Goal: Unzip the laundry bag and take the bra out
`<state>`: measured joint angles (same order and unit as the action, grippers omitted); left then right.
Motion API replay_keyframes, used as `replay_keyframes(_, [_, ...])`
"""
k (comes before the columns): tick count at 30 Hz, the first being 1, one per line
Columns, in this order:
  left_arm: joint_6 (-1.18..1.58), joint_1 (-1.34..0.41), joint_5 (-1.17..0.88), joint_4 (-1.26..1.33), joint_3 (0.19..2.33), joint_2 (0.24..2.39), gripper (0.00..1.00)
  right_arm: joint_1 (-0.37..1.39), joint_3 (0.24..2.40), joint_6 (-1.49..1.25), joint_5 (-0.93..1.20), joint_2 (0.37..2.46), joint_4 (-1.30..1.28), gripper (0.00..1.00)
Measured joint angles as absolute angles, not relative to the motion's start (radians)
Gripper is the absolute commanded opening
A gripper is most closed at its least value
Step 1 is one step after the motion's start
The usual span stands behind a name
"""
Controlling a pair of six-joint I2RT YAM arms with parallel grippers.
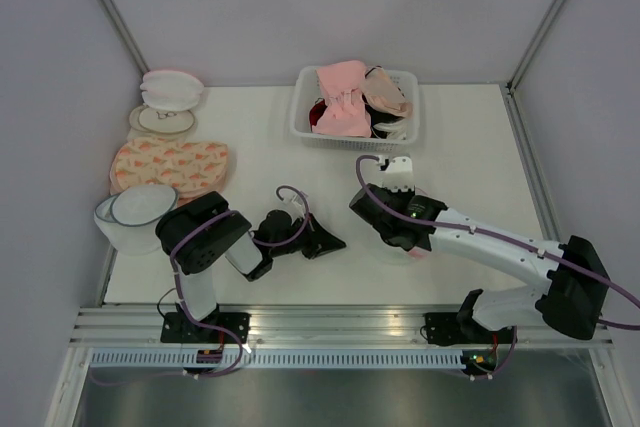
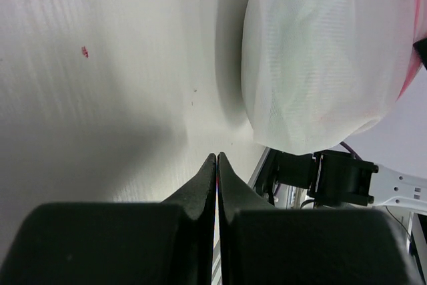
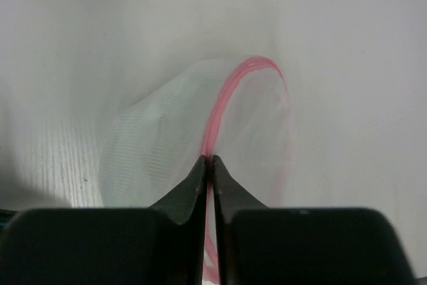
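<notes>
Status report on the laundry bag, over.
Right gripper shut on pink zipper trim of laundry bag. Left gripper shut, empty, apart from it. Nothing blocking.

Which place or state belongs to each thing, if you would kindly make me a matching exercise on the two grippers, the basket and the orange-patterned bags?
Things:
1. left gripper
2. right gripper
3. basket
4. orange-patterned bags

Places or states:
A. at the far side of the table, holding pink garments
B. shut on the pink trim of the laundry bag
C. lying flat at the table's left side
D. shut, holding nothing, beside the laundry bag

Pairs: 1-D, 2-B, 3-A, 4-C.
</notes>
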<state>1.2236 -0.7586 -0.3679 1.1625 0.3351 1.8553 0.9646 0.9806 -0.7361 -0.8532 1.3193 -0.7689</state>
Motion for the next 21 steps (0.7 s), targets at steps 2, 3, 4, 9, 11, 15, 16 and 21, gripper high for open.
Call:
replay_keyframes(2, [1.224,-0.758,-0.368,1.163,0.329,1.855,0.02,0.964,0.979,-0.741,-0.862,1.301,-0.789,0.0])
replay_keyframes(3, [1.224,-0.757,-0.368,1.163,0.326,1.855,0.02,0.963,0.979,-0.748,-0.865,1.29,-0.8,0.0])
replay_keyframes(4, [1.224,-0.756,-0.368,1.163,0.324,1.855,0.02,0.963,0.978,-0.75,-0.868,1.274,-0.81,0.0])
replay_keyframes(9, [1.226,-0.752,-0.369,1.182,0.322,1.855,0.03,0.963,0.97,-0.761,-0.873,1.19,-0.851,0.0])
replay_keyframes(11, [1.231,-0.752,-0.372,1.214,0.322,1.855,0.05,0.962,0.965,-0.768,-0.876,1.164,-0.865,0.0])
replay_keyframes(15, [1.24,-0.752,-0.386,1.25,0.331,1.855,0.04,0.962,0.965,-0.818,-0.921,1.149,-0.944,0.0])
replay_keyframes(16, [1.241,-0.752,-0.393,1.252,0.337,1.855,0.04,0.962,0.965,-0.844,-0.937,1.149,-0.973,0.0])
replay_keyframes(21, [1.242,-0.752,-0.405,1.247,0.352,1.832,0.02,0.931,0.988,-1.06,-1.059,1.164,-1.185,0.0])
